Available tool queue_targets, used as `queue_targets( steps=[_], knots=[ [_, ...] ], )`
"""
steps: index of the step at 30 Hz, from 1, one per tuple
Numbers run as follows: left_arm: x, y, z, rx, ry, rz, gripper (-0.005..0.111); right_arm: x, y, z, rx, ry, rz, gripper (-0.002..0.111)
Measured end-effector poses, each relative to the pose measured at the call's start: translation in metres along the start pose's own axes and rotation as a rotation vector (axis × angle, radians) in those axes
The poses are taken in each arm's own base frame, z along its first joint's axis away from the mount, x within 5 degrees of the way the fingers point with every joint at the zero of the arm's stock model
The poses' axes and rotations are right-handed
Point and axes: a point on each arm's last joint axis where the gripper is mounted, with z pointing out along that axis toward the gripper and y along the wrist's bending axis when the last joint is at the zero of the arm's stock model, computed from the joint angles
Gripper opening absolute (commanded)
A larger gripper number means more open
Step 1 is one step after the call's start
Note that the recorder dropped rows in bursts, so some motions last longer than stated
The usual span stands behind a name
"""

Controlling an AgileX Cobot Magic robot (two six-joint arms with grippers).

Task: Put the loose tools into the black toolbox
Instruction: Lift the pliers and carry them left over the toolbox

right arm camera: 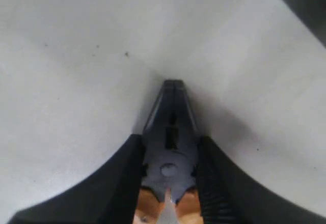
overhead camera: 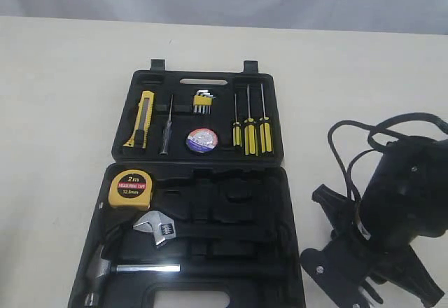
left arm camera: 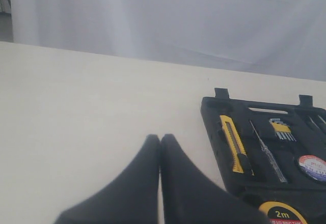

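The black toolbox [overhead camera: 278, 182] lies open on the table. Its far half holds the yellow-black utility knife [overhead camera: 142, 119] and the small tape roll [overhead camera: 201, 140]. The yellow tape measure [overhead camera: 131, 189] sits in the near half. In the right wrist view my right gripper [right arm camera: 170, 139] is shut on the pliers [right arm camera: 171, 114] at their dark head, orange handles behind, low over bare table. The right arm [overhead camera: 400, 196] stands right of the box and hides the pliers there. My left gripper [left arm camera: 160, 138] is shut on nothing, left of the toolbox [left arm camera: 214, 113].
A steel hammer [overhead camera: 105, 266] and silver wrench [overhead camera: 159, 227] lie in the near half. Three yellow-handled screwdrivers [overhead camera: 250, 134], hex keys [overhead camera: 203, 102] and a thin dark tool [overhead camera: 166, 131] fill the far half. Black cables [overhead camera: 350, 150] loop beside the right arm.
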Motion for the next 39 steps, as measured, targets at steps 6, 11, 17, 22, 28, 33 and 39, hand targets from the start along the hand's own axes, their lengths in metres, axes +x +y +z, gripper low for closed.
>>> queue_targets(
  steps=[6,11,17,22,28,33,39],
  knots=[
    [0.000,0.000,0.000,0.000,0.000,0.000,0.000,-0.003,-0.006,-0.004,0.023,-0.003,0.063,0.000],
    [0.000,0.000,0.000,0.000,0.000,0.000,0.000,-0.002,-0.025,-0.025,0.101,-0.007,0.134,0.000],
    [0.000,0.000,0.000,0.000,0.000,0.000,0.000,0.001,-0.038,-0.045,0.179,-0.014,0.173,0.000],
    [0.000,0.000,0.000,0.000,0.000,0.000,0.000,0.003,-0.043,-0.062,0.206,-0.019,0.200,0.000],
    [0.000,0.000,0.000,0.000,0.000,0.000,0.000,-0.012,-0.061,-0.091,0.309,-0.165,0.287,0.000],
    [0.000,0.000,0.000,0.000,0.000,0.000,0.000,-0.039,-0.088,-0.109,0.461,-0.287,0.335,0.000],
    [0.000,0.000,0.000,0.000,0.000,0.000,0.000,-0.057,-0.123,-0.094,0.451,-0.315,0.371,0.000]
  ],
)
